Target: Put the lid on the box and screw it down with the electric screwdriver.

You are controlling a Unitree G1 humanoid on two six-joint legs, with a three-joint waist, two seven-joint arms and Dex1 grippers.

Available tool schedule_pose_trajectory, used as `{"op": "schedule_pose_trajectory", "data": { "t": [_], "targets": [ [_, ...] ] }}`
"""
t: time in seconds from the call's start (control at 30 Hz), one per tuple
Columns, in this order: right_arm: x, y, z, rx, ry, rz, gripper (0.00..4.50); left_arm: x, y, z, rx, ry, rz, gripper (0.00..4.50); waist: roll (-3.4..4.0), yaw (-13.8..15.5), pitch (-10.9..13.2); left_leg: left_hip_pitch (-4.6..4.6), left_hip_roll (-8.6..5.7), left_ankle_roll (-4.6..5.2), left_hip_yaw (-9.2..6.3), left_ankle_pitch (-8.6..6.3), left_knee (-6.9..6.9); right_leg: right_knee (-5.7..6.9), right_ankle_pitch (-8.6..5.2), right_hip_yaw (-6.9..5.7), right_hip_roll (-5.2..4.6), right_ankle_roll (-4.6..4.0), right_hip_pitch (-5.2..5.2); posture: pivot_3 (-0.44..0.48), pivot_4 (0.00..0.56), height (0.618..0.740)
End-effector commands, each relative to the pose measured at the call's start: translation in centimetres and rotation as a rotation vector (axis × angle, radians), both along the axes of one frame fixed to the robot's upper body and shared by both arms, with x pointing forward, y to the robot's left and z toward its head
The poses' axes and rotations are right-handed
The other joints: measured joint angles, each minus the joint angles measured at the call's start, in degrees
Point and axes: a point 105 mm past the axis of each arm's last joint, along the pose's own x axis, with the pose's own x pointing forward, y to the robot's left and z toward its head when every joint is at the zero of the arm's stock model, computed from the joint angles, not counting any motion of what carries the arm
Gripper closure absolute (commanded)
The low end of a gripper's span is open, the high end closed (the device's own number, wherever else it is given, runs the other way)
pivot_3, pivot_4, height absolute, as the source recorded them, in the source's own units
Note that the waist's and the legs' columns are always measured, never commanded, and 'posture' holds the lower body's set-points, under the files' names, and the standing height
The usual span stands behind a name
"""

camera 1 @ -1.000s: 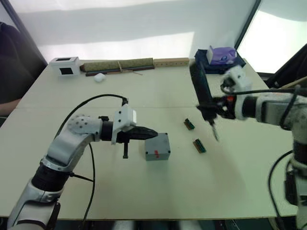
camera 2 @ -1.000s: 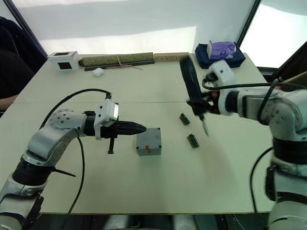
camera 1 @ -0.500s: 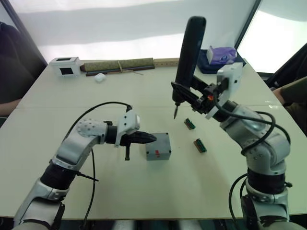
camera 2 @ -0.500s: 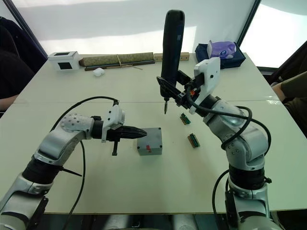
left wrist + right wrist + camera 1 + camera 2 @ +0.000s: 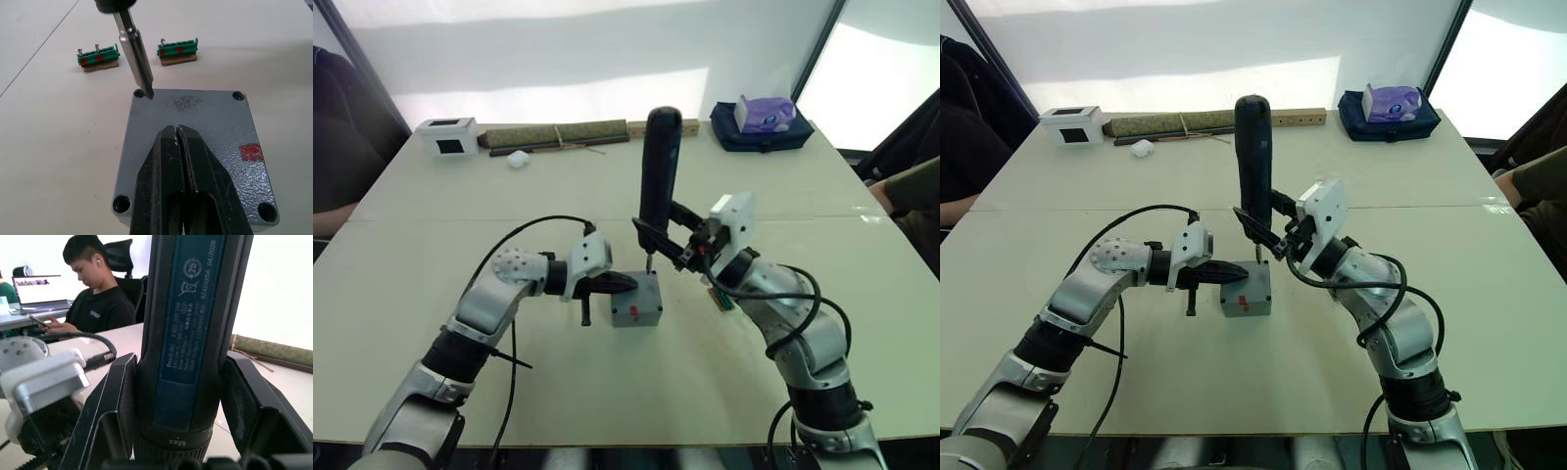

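The grey box [image 5: 636,304] sits mid-table with the lid [image 5: 200,110] lying flat on top of it, a screw hole at each corner and a small red mark [image 5: 251,152] showing. My left gripper [image 5: 176,131] is shut, and its fingertips rest over the middle of the lid. My right gripper [image 5: 182,399] is shut on the electric screwdriver [image 5: 658,166] and holds it upright above the box. The metal bit [image 5: 136,54] slants down, and its tip is at the lid's far corner hole [image 5: 140,92].
Two green terminal blocks [image 5: 98,56] [image 5: 178,49] lie just to the right of the box. Along the far edge are a white box with a black window [image 5: 447,135], a rolled mat [image 5: 553,134] and a purple tissue box [image 5: 764,115]. A seated person [image 5: 98,298] shows behind.
My right arm has swung the screwdriver in from the right, turned it upright and lowered its bit to the lid's corner. My left gripper has stayed at the box.
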Motion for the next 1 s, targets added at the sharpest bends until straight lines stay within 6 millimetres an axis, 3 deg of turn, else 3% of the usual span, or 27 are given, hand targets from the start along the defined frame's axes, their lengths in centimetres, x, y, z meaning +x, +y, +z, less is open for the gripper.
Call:
{"op": "schedule_pose_trajectory", "data": {
  "t": [0.03,0.67,1.0],
  "targets": [
    [-0.6,0.1,1.7,0.030,-0.104,-0.003,2.63,-0.3,0.3,-1.1,0.038,0.033,0.006,4.50,0.00,0.0,0.0,0.01,0.00,0.00,0.00,0.00,0.00,0.01,0.00,0.01,0.00,0.00,0.00,0.000,0.150,0.740],
    [-0.6,-0.1,0.4,-0.019,-0.106,-0.005,2.63,-0.5,0.2,-1.3,0.044,0.044,0.009,4.50,-0.01,0.0,0.0,0.05,0.00,-0.06,0.00,0.03,0.00,0.08,0.00,0.04,0.02,-0.01,0.00,0.000,0.150,0.740],
    [-0.8,-0.2,-3.8,-0.106,0.024,-0.013,2.63,-0.5,0.3,-2.1,0.071,0.061,0.019,4.50,-0.05,0.0,-0.1,0.56,0.01,-0.05,0.00,0.03,-0.03,0.03,-0.02,0.05,0.03,-0.02,0.52,0.000,0.150,0.740]
  ]
}}
